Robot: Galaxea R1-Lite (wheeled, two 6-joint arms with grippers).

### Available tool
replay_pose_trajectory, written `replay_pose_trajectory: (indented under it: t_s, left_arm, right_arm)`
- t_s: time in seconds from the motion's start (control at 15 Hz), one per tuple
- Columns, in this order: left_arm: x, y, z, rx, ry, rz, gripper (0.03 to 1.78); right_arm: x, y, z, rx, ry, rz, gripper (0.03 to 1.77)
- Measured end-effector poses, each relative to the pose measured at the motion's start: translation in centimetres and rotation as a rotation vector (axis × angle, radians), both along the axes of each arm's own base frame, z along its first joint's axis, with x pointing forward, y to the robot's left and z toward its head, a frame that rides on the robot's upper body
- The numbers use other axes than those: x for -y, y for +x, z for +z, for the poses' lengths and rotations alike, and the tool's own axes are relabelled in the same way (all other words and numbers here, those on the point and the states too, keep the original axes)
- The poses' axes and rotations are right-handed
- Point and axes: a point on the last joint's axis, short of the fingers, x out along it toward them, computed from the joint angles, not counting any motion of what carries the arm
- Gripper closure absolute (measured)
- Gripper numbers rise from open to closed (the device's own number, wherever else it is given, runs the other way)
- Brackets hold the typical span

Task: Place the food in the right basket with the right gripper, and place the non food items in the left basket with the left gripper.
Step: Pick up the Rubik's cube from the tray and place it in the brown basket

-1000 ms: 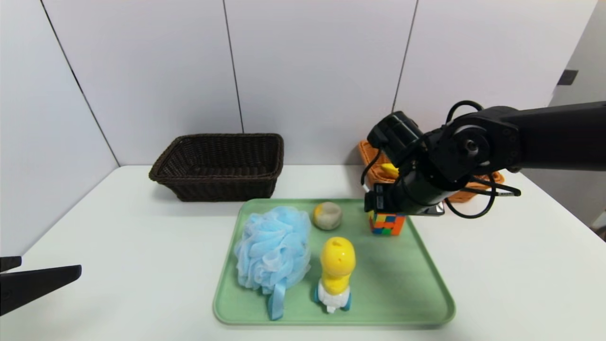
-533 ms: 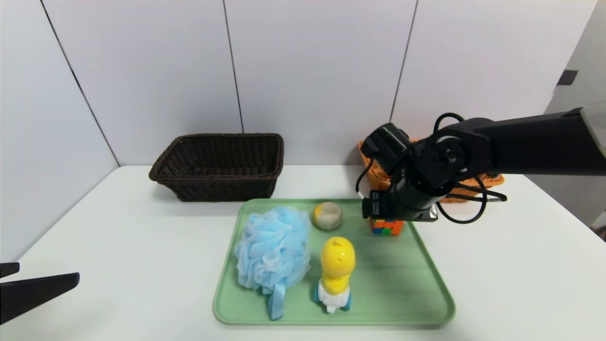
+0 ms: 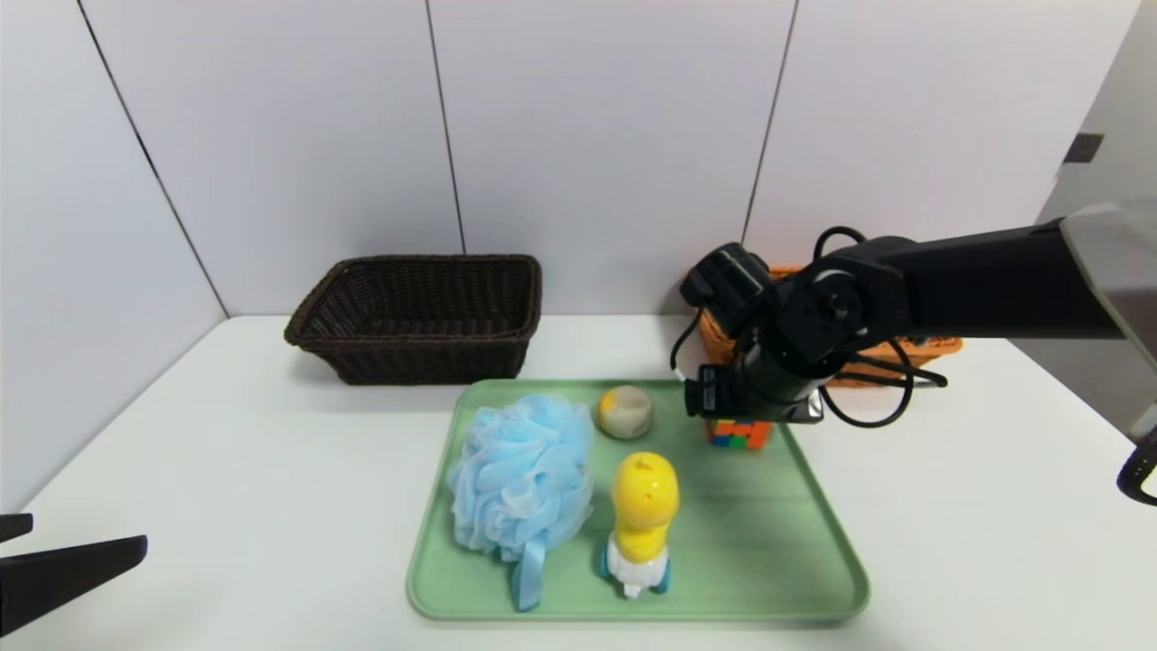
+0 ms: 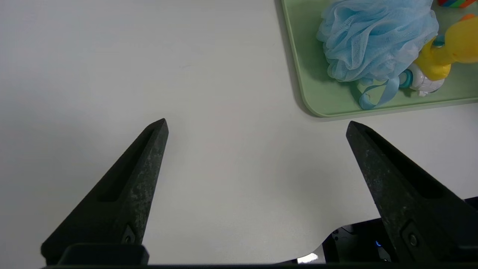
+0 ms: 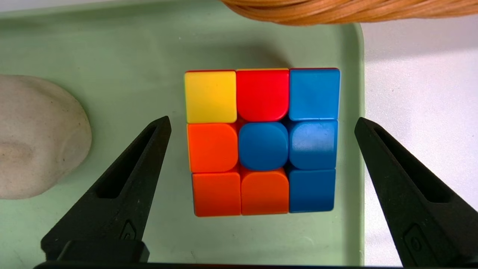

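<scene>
Right wrist view, cube (image 5: 263,145): between right gripper's (image 5: 263,118) open jaws, untouched
Cube's handling: likely light, stiff, slick; layers may twist
Hold: opposite sides, squarely
Left gripper (image 4: 257,121): idle, open, near tray (image 4: 312,87)

Below right gripper (image 5: 263,119), between its fingers: cube (image 5: 263,145), on tray (image 3: 750,542). Left of gripper: rounded item (image 3: 625,412). Farther left, forward of it: bath puff (image 3: 524,475). Front-left: toy (image 3: 644,506). Behind: right basket (image 3: 940,346). Behind, far left: left basket (image 3: 425,362). Left of tray, over table (image 3: 226,452): left gripper (image 4: 257,121).
</scene>
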Motion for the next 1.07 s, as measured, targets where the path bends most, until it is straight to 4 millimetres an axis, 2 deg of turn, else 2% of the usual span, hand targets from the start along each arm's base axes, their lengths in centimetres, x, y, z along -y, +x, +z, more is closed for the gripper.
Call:
replay_pose_trajectory:
  t_s: [0.27, 0.47, 0.6, 0.87, 1.07]
  left_arm:
    - [0.0, 0.0, 0.0, -0.001, 0.000, 0.000, 0.12]
    - [0.0, 0.0, 0.0, -0.001, 0.000, 0.000, 0.12]
    - [0.0, 0.0, 0.0, 0.000, 0.000, 0.000, 0.12]
    - [0.0, -0.1, 0.1, 0.004, -0.001, 0.002, 0.12]
    - [0.0, -0.1, 0.1, 0.008, -0.001, 0.002, 0.12]
  right_arm:
    - [-0.1, 0.3, -0.1, 0.003, 0.001, -0.001, 0.13]
    - [-0.2, 0.4, 0.1, 0.013, 0.007, -0.003, 0.63]
    - [-0.2, 0.4, 0.1, 0.014, 0.008, -0.003, 0.82]
    - [-0.2, 0.3, 0.3, 0.013, 0.019, 0.002, 0.83]
    - [-0.2, -0.4, 1.5, 0.033, 0.040, 0.014, 0.83]
